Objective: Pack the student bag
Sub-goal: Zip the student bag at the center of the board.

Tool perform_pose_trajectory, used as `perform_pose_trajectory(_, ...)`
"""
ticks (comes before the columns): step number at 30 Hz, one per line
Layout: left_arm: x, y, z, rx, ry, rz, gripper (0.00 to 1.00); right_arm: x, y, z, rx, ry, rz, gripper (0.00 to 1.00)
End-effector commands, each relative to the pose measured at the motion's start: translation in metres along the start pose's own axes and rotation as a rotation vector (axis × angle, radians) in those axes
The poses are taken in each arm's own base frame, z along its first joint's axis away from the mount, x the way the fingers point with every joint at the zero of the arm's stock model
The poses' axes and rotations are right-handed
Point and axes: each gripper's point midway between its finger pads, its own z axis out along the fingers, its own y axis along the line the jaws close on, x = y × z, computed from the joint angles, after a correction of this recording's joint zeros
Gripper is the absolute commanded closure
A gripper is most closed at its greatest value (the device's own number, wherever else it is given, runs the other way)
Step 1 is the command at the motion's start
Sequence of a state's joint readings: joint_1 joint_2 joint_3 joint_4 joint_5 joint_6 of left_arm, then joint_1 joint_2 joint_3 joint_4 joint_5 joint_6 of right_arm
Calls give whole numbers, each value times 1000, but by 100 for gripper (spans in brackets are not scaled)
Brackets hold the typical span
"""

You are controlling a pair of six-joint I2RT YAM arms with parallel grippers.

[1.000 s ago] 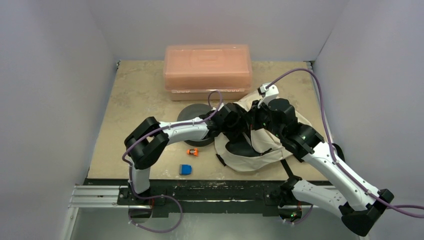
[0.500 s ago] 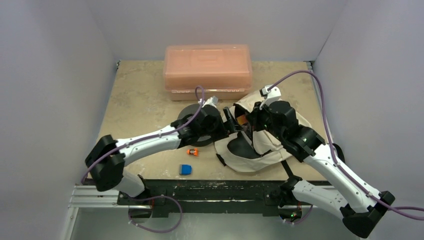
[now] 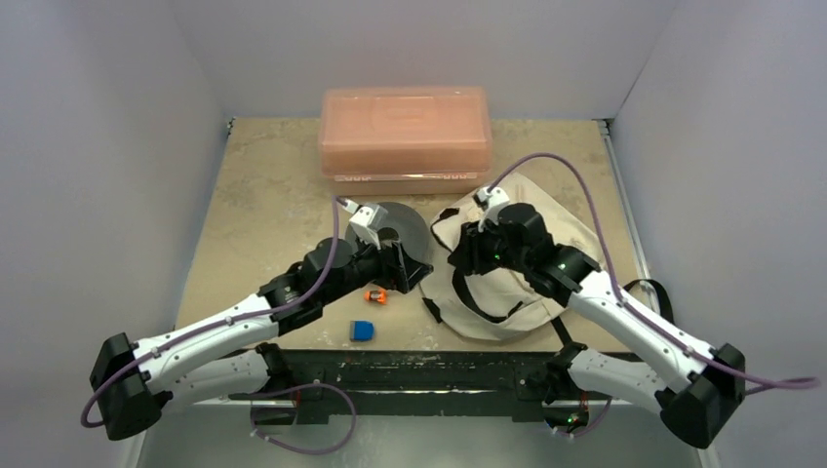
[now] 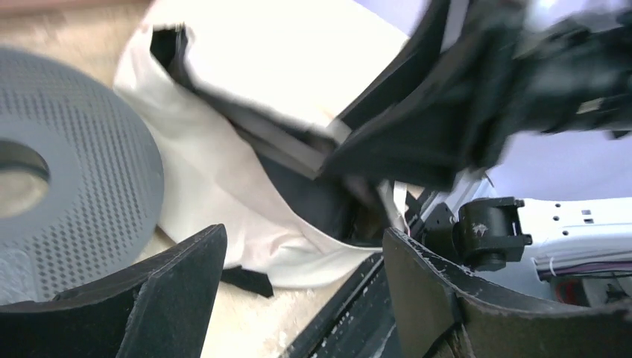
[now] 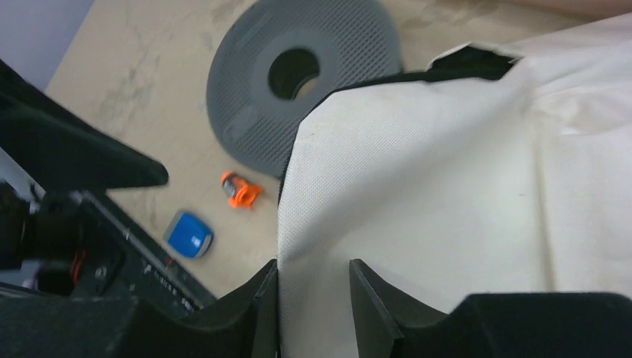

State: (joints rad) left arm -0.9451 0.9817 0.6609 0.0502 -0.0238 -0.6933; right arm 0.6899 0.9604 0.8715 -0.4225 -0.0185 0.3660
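**Left gripper** [image 4: 298, 291]
- State: the jaws are spread wide, with nothing between them.
- Position: it is held well above the bench [image 3: 263, 195], fingers pointing toward the bag [image 4: 298, 67].
- The bag lies directly ahead of this gripper, near the fingertips but apart from them. Its dark opening faces the gripper, and a cream flap stands raised above that opening.
- A grey disc [image 4: 74, 171] lies flat ahead and to the left of the fingers, just beside the bag's near edge.

**Right gripper** [image 5: 313, 298]
- State: the jaws stand a short way apart. Cream bag fabric fills the gap between them, and the free edge of a flap runs along the inner face of one finger. Whether the pads press the fabric cannot be told.
- Position: it sits over the left part of the bag. The rest of the bag spreads out ahead of it and to its right, lying on the bench under the right arm.

**Both grippers, overhead view**
- The two grippers are near each other, with the bag's left edge between them.
- A small orange item [image 5: 240, 189] lies on the bench just on the near side of the left gripper. A blue item [image 5: 190, 233] lies nearer the bench edge.
- A pink box [image 3: 405, 132] stands beyond both grippers, well apart from them.
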Motion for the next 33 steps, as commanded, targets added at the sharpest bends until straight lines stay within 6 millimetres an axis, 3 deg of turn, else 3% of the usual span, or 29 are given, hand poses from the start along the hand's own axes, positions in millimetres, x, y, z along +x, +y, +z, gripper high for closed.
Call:
perform_pose_trajectory(1, -33, -6, -12, 34, -141, 196, 24, 38, 53, 13, -311, 178, 11, 54)
perform_pose_trajectory(3, -34, -11, -13, 60, -144, 224, 24, 33, 45, 10, -255, 162, 10, 46)
perform_pose_trajectory(5, -34, -19, -11, 103, -140, 236, 24, 13, 27, 3, -124, 77, 31, 28)
perform_pose_trajectory(6, -31, -28, -10, 150, -125, 239, 24, 2, 8, -2, -3, 18, 85, 11)
perform_pose_trajectory(7, -29, -35, -8, 189, -117, 237, 24, -5, -11, -10, 115, -37, 142, 3)
perform_pose_trajectory(8, -26, -42, -5, 225, -104, 234, 24, -9, -29, -18, 217, -87, 198, 1)
perform_pose_trajectory(12, -18, -65, 12, 323, -21, 183, 27, 14, -67, -38, 434, -111, 374, 1)
perform_pose_trajectory(17, -2, -90, 31, 397, 84, 178, 33, 63, -65, -54, 480, 58, 535, 5)
perform_pose_trajectory(18, -2, -92, 32, 399, 86, 184, 34, 73, -64, -59, 483, 91, 557, 9)
perform_pose_trajectory(21, -5, -95, 33, 400, 72, 187, 34, 100, -67, -70, 497, 145, 605, 43)
perform_pose_trajectory(22, -6, -96, 33, 402, 70, 188, 34, 107, -68, -72, 498, 152, 618, 46)
perform_pose_trajectory(26, -7, -95, 31, 390, 70, 187, 34, 129, -80, -82, 554, 176, 633, 46)
perform_pose_trajectory(33, -5, -88, 23, 365, 71, 187, 32, 135, -90, -73, 607, 169, 623, 47)
